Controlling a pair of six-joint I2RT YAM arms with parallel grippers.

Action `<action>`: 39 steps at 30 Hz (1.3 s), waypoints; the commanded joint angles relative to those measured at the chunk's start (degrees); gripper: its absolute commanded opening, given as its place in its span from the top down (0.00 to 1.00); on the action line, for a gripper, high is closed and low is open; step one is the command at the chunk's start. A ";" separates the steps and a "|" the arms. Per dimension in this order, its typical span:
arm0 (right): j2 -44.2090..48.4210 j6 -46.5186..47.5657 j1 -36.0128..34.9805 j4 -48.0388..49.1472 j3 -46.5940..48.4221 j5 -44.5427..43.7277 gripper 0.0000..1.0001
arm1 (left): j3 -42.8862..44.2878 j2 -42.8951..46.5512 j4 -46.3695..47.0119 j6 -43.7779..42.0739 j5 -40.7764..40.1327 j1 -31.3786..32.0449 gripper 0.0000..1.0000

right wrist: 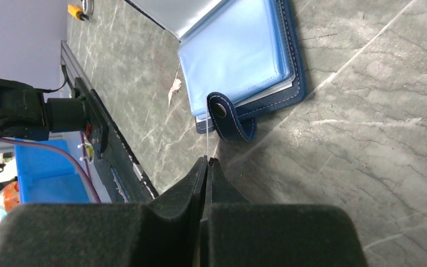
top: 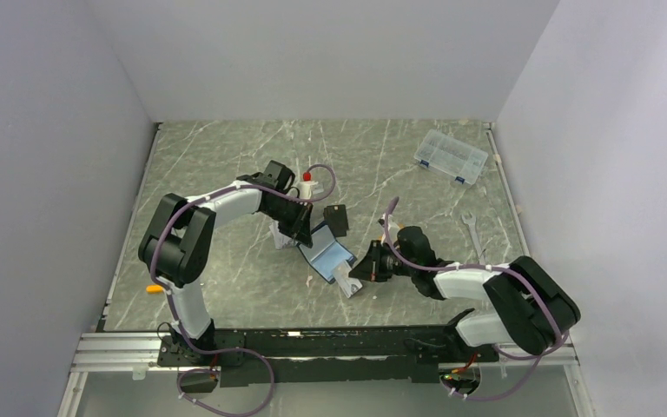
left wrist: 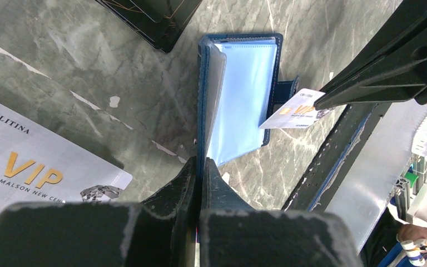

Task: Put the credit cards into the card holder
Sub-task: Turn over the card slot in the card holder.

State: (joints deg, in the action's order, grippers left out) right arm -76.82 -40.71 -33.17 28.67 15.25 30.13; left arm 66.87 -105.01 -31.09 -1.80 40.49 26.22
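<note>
Insertion is the step in hand, judging by how things lie. The right gripper (right wrist: 207, 162) is pinched tight on one short end of a silver VIP card (left wrist: 292, 110). The card's free corner reaches the outer edge of the open card holder (left wrist: 243, 83), beside the snap tab (right wrist: 226, 118). The left gripper (left wrist: 200, 166) is clamped narrow on the near edge of the holder's raised cover, holding that leaf upright so the pale blue sleeves (right wrist: 239, 50) lie exposed. The holder sits on the table (top: 226, 156) between the two arms.

Doing this well likely comes down to angle and alignment. In the right wrist view the card shows edge-on, a thin line pointing at the tab and not at a sleeve mouth (which pocket opening it is meant for cannot be told from these views). The card should be tipped nearer flat, with its leading edge squared to a pocket slit and clear of the tab, then slid in along the sleeve. The left gripper's part is to brace the holder. Without that, a thin plastic sleeve may buckle, or the holder may skate on the smooth stone-patterned surface under the push. A light push is wise, since a card gripped only at its end may pivot between the pads.

A second silver card (left wrist: 39, 161) lies flat on the table near the left gripper. A black rectangle (left wrist: 150, 16) lies beyond the holder, apart from it.
</note>
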 commanded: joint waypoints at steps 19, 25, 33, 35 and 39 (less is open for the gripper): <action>4.50 1.50 1.77 -1.52 -1.83 0.57 1.00 | -0.14 0.85 0.35 -1.30 0.79 -0.03 0.96; 3.48 0.98 1.79 -0.09 -1.86 0.81 1.00 | -0.22 1.00 0.17 -1.32 0.87 -0.04 0.97; 1.33 -0.40 1.77 3.76 -1.53 0.24 1.00 | -0.13 1.04 -0.34 -1.48 0.95 0.31 0.97; 0.76 -0.74 1.80 4.81 -1.45 0.17 1.00 | -0.10 0.91 -0.60 -1.60 0.93 0.39 0.97; 0.16 -1.52 1.82 6.95 -1.58 0.16 1.00 | -0.24 0.86 -0.66 -1.83 0.89 0.35 0.97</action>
State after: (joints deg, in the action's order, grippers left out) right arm -76.20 -41.23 -31.59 29.71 13.69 30.52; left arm 66.76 -105.01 -31.05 -2.37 40.64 26.24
